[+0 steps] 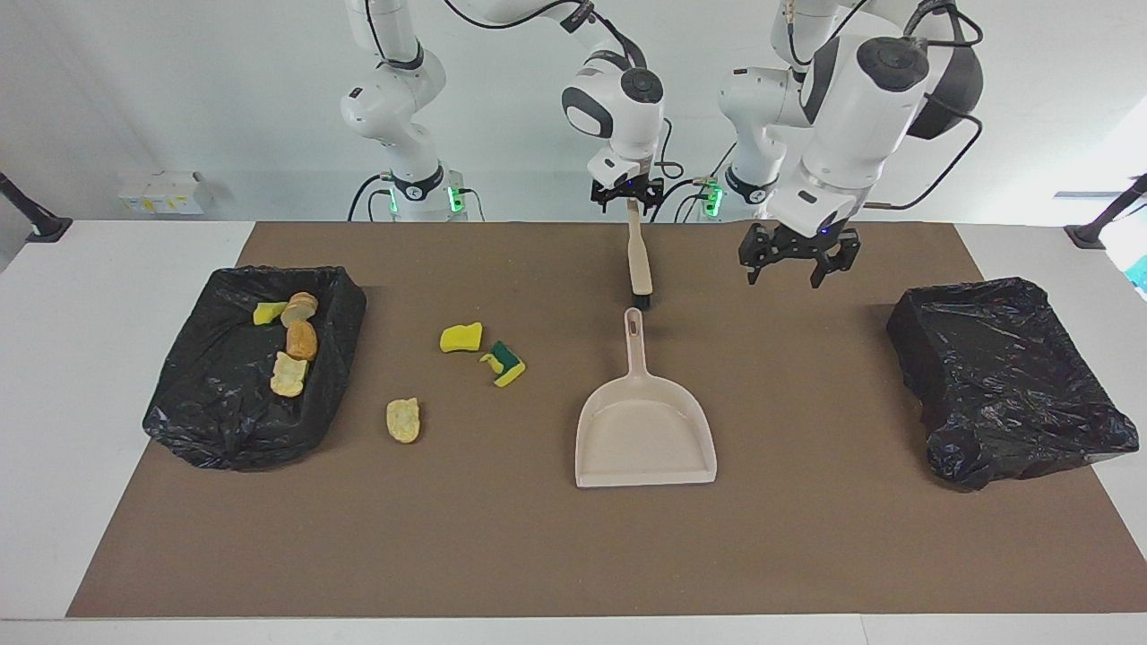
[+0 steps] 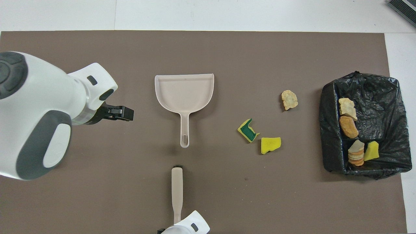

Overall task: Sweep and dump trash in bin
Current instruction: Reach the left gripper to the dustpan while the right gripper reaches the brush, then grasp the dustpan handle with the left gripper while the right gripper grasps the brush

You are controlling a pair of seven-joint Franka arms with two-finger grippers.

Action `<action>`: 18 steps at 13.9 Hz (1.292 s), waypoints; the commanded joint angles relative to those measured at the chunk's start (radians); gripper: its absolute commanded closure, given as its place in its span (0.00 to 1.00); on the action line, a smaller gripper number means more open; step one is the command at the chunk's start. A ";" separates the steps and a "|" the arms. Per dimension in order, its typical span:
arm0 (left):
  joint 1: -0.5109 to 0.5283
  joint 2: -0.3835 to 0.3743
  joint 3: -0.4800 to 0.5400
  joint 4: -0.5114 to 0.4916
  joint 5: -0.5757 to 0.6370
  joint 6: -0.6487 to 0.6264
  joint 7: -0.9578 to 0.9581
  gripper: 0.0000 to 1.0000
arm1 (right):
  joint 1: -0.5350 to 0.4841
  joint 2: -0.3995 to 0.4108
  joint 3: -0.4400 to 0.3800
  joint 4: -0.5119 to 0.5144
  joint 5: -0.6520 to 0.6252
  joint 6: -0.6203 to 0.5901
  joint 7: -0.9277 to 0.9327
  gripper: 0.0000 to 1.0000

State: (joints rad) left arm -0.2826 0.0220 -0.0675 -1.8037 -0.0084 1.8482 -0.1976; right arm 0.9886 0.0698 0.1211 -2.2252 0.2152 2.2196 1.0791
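Seven scraps of trash are in view. Three lie loose on the brown mat (image 1: 806,555): a plain yellow sponge chunk (image 1: 461,337), a yellow chunk with a green layer (image 1: 505,363) just beside it, and a crusty bread piece (image 1: 403,419) farther from the robots than both. The other four lie inside the black-lined bin (image 1: 224,421) at the right arm's end of the table: a small yellow sponge piece (image 1: 267,313), touching a layered bread slice (image 1: 299,308), then a golden-brown bread piece (image 1: 302,340) and a paler crusty piece (image 1: 288,374), in a row along the bin's wall nearest the mat's middle. Near the mat's middle lies the beige dustpan (image 1: 645,430), its handle pointing toward the robots and its scoop bare. Nearer to the robots, in line with that handle, is the beige brush (image 1: 638,264), its black bristles down on the mat just short of the dustpan's handle. The right gripper (image 1: 630,202) sits at the top end of the brush handle with its fingers either side of it; whether they press the handle I cannot tell. The left gripper (image 1: 789,265) hangs with its fingers spread and nothing in them, over bare mat between the dustpan and the second black-lined bin (image 1: 1013,376), which sits at the left arm's end.
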 commanded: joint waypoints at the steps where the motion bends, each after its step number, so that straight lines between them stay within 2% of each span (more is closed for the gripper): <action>1: -0.039 0.044 0.014 -0.005 -0.010 0.060 -0.017 0.00 | -0.001 -0.025 0.000 -0.033 0.026 0.042 0.010 0.42; 2: -0.064 0.064 0.014 -0.005 -0.010 0.078 -0.055 0.00 | -0.002 -0.021 0.000 -0.030 0.030 0.042 0.012 0.56; 3: -0.090 0.088 0.014 -0.005 -0.010 0.103 -0.104 0.00 | -0.002 -0.019 0.000 -0.025 0.044 0.040 -0.004 0.78; 4: -0.114 0.107 0.014 0.000 -0.010 0.120 -0.133 0.00 | -0.004 -0.019 -0.001 -0.022 0.044 0.035 -0.005 0.95; 5: -0.133 0.119 0.014 0.000 -0.010 0.140 -0.155 0.00 | -0.004 -0.018 -0.001 -0.016 0.046 0.019 -0.001 1.00; 10: -0.208 0.212 0.014 -0.002 -0.012 0.259 -0.276 0.00 | -0.036 -0.079 -0.009 -0.014 0.046 -0.090 0.053 1.00; 14: -0.242 0.280 0.015 -0.008 -0.013 0.347 -0.350 0.00 | -0.146 -0.186 -0.009 -0.027 0.044 -0.233 0.048 1.00; 18: -0.273 0.297 0.017 -0.019 -0.013 0.353 -0.394 0.00 | -0.246 -0.231 -0.008 -0.027 0.043 -0.317 0.027 1.00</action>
State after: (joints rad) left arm -0.5166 0.3201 -0.0694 -1.8073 -0.0112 2.1835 -0.5567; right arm 0.7843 -0.1290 0.1049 -2.2277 0.2369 1.9224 1.1158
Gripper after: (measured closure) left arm 0.000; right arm 0.727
